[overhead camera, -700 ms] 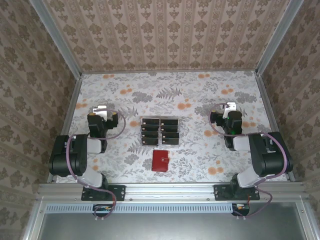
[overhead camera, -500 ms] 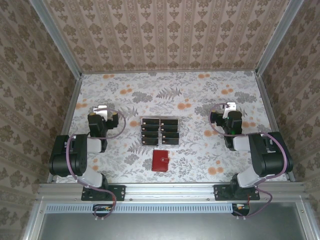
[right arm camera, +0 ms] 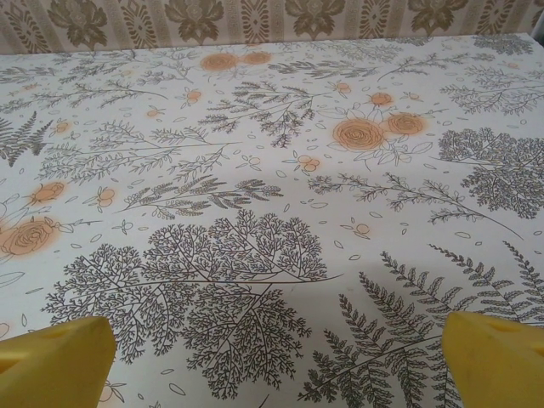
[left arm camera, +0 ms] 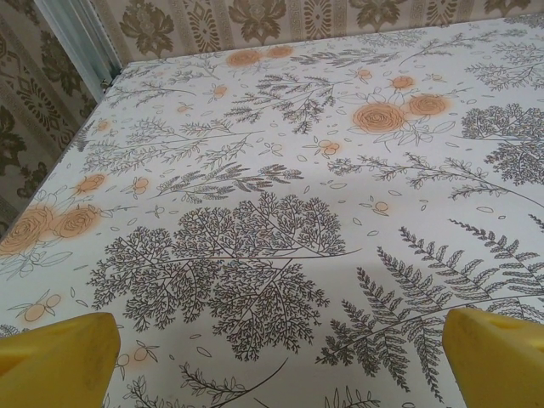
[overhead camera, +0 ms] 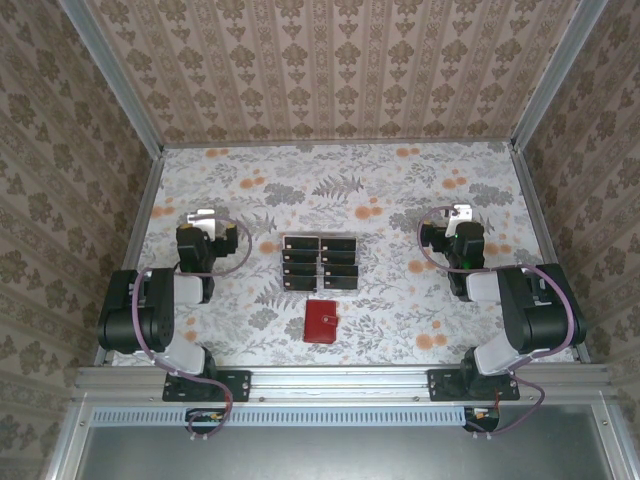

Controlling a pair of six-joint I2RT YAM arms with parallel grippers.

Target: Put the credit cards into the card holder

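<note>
Red is the colour of the card holder (overhead camera: 321, 322), and it lies shut on the table (overhead camera: 400, 190), in the middle from side to side and close to the near edge. The black credit cards (overhead camera: 320, 262) lie flat just behind it, toward the far edge, in two neat rows packed side by side. We count about eight.

The left arm (overhead camera: 150, 310) is by the left edge and the right arm (overhead camera: 530, 310) is by the right edge, both well apart from the cards. The left jaws are wide open with nothing in them. The right jaws are wide open too, also with nothing. In each wrist view we see yellow pads (left arm camera: 55, 353) low over bare flowered cloth.

We think nothing has been put away yet.

Here is what could go wrong. The cards are thin and flat, so the jaws may slip over one and not lift it. The cards touch each other, so a push on one may shove the next, or two may come up together. The holder is shut and light, so it may slide away when we try to open it. Both arms must reach the middle, so they could bump
</note>
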